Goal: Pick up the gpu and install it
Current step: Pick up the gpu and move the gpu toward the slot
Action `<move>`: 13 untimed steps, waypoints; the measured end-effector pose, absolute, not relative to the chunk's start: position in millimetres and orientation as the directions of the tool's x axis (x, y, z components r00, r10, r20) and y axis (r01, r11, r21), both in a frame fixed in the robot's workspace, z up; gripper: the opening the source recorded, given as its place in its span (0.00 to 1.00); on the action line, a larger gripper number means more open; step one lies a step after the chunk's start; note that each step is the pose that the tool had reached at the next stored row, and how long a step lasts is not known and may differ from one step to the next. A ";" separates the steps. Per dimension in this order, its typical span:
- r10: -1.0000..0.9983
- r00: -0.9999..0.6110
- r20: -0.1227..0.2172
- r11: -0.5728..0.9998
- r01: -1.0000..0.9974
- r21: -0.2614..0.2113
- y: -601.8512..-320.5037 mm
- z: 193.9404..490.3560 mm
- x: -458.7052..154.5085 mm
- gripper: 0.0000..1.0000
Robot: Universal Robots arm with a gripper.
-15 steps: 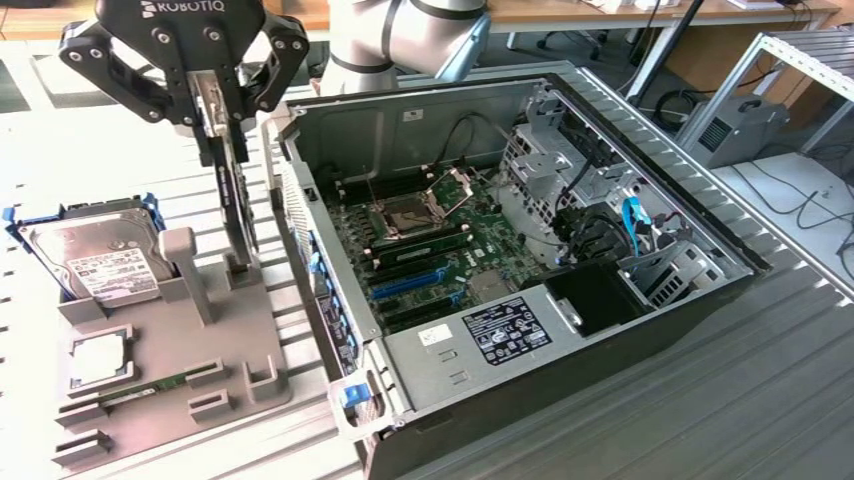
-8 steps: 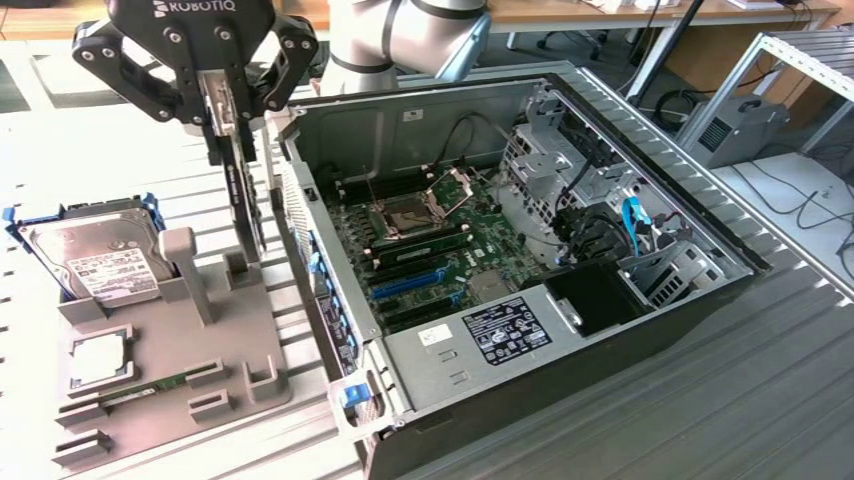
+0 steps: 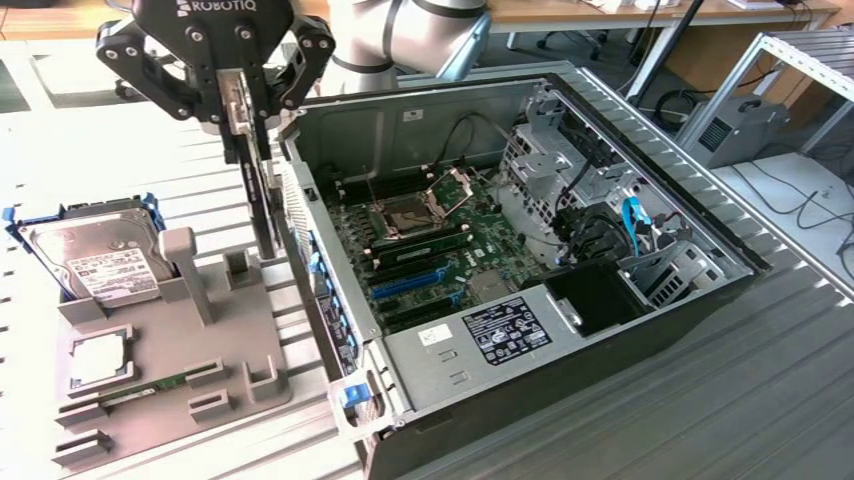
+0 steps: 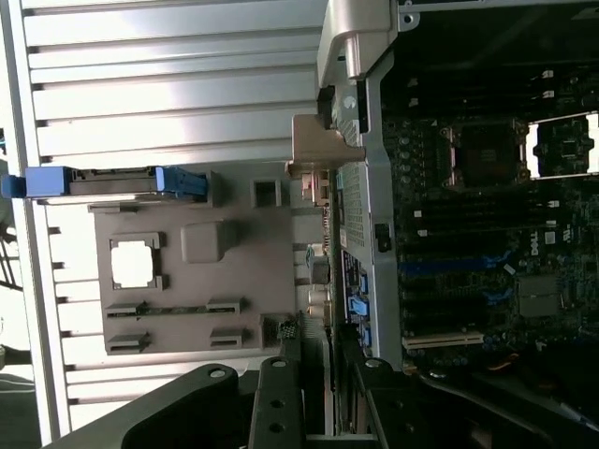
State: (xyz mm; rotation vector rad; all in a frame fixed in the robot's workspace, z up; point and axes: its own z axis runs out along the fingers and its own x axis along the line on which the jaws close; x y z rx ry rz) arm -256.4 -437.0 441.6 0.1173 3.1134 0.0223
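The gpu [image 3: 254, 175] hangs upright and edge-on, a thin dark card with a pale edge. My gripper [image 3: 240, 112] is shut on its top edge. The card's lower end sits just above the back of the grey fixture [image 3: 174, 340], close beside the outer wall of the open computer case [image 3: 534, 260]. In the wrist view the gpu [image 4: 316, 374] runs as a thin strip between my two black fingers [image 4: 276, 402], with the fixture on one side and the motherboard [image 4: 487, 234] on the other.
On the fixture rest a silver hard drive [image 3: 100, 255] in a blue bracket, a square processor chip [image 3: 100, 358] and a narrow green memory stick [image 3: 147, 392]. Inside the case, blue expansion slots [image 3: 407, 282] lie on the board, with cables and drive cages beyond.
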 end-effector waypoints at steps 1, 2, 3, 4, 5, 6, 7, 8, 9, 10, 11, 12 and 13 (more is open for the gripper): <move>0.075 -0.997 -0.025 0.997 0.075 0.015 -437.0 441.6 -255.1 0.27; 0.075 -0.997 -0.025 0.997 0.075 0.015 -437.0 441.6 -253.8 0.27; 0.075 -0.997 -0.025 0.997 0.075 0.014 -437.0 441.6 -252.8 0.27; 0.075 -0.997 -0.024 0.997 0.075 0.014 -437.0 441.6 -251.4 0.27; 0.075 -0.997 -0.024 0.997 0.075 0.013 -437.0 441.6 -250.4 0.27; 0.075 -0.997 -0.024 0.997 0.075 0.013 -437.0 441.6 -249.3 0.27; 0.075 -0.997 -0.024 0.997 0.075 0.013 -437.0 441.6 -248.4 0.27; 0.075 -0.997 -0.024 0.997 0.075 0.012 -437.0 441.6 -247.3 0.27; 0.075 -0.997 -0.023 0.997 0.075 0.012 -437.0 441.6 -246.4 0.27; 0.075 -0.997 -0.023 0.997 0.075 0.012 -437.0 441.6 -245.3 0.27; 0.075 -0.997 -0.023 0.997 0.075 0.012 -437.0 441.6 -244.3 0.27; 0.075 -0.997 -0.023 0.997 0.075 0.011 -437.0 441.6 -243.3 0.27; 0.075 -0.997 -0.023 0.997 0.075 0.011 -437.0 441.6 -242.4 0.27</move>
